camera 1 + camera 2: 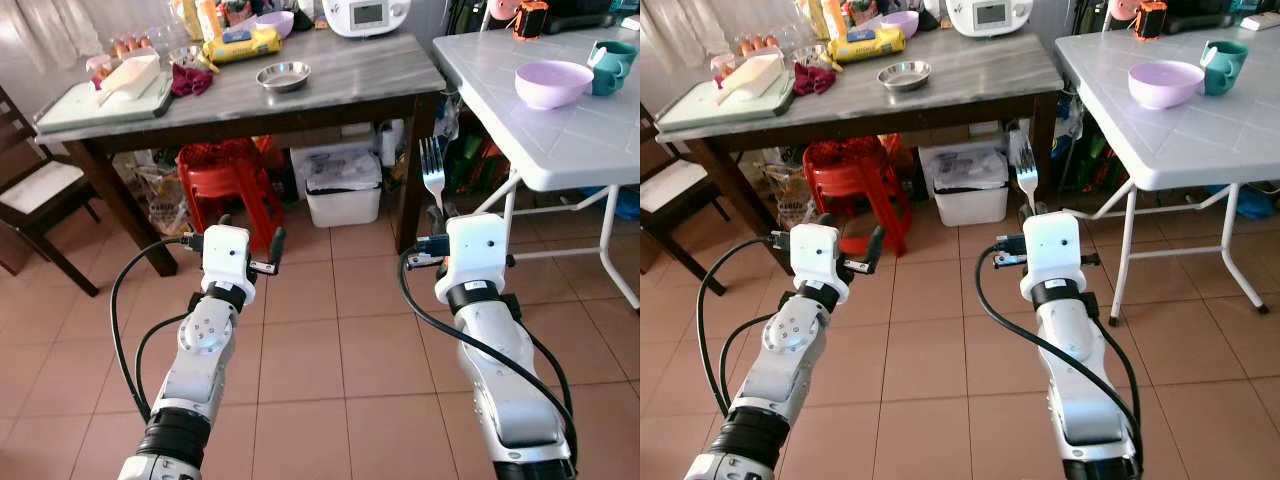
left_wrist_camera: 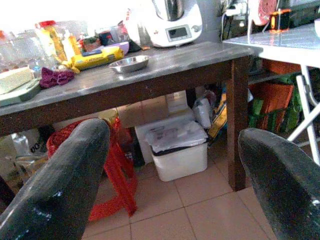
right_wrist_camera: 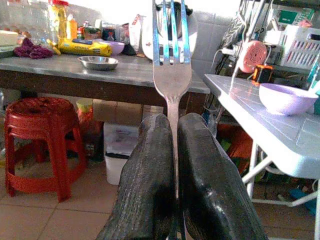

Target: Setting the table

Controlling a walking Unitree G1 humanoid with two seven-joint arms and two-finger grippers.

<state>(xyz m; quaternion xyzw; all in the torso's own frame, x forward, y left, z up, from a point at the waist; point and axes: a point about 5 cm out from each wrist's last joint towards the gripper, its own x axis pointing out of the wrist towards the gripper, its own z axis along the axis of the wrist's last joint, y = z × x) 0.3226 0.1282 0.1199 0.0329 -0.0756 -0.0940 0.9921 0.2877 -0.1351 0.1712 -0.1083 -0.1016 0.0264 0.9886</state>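
Note:
My right gripper (image 1: pixel 440 207) is shut on a silver fork (image 1: pixel 432 172) that stands upright, tines up, in front of the white folding table (image 1: pixel 560 135). In the right wrist view the fork (image 3: pixel 171 75) rises from between the two closed black fingers (image 3: pixel 150 185). On the white table sit a lilac bowl (image 1: pixel 553 83) and a teal mug (image 1: pixel 609 66). My left gripper (image 1: pixel 250 232) is open with nothing between its fingers (image 2: pixel 65 180), held high over the tiled floor and facing the grey-topped table (image 1: pixel 330 85).
The grey table carries a steel dish (image 1: pixel 284 76), a yellow packet (image 1: pixel 240 44), a chopping board (image 1: pixel 100 100) and a white appliance (image 1: pixel 367 14). Beneath it stand red stools (image 1: pixel 225 180) and a white bin (image 1: pixel 343 185). A dark chair (image 1: pixel 35 195) is at the left.

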